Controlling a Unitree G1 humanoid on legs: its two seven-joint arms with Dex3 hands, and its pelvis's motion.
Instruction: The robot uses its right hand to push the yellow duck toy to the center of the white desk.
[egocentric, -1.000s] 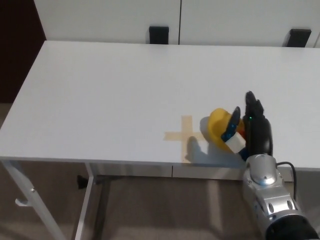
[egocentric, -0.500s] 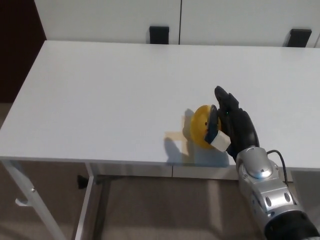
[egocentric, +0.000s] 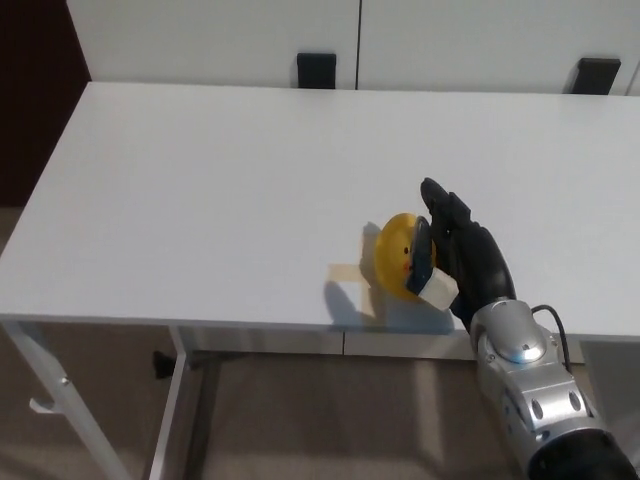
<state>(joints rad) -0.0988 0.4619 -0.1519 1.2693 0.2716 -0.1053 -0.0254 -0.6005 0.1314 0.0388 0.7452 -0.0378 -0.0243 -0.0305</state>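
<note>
One yellow duck toy (egocentric: 397, 252) on one white desk (egocentric: 200, 190), one right hand (egocentric: 458, 255) touching it, fingers spread

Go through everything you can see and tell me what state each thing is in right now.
Duck: on the desk, lying over the tape cross, pressed against the right hand.
Right hand: open, fingers extended, touching the duck's right side.
Tape cross: stuck flat on the desk, partly covered by the duck.
Desk: bare apart from duck and tape.
Left hand: not in view.
</note>
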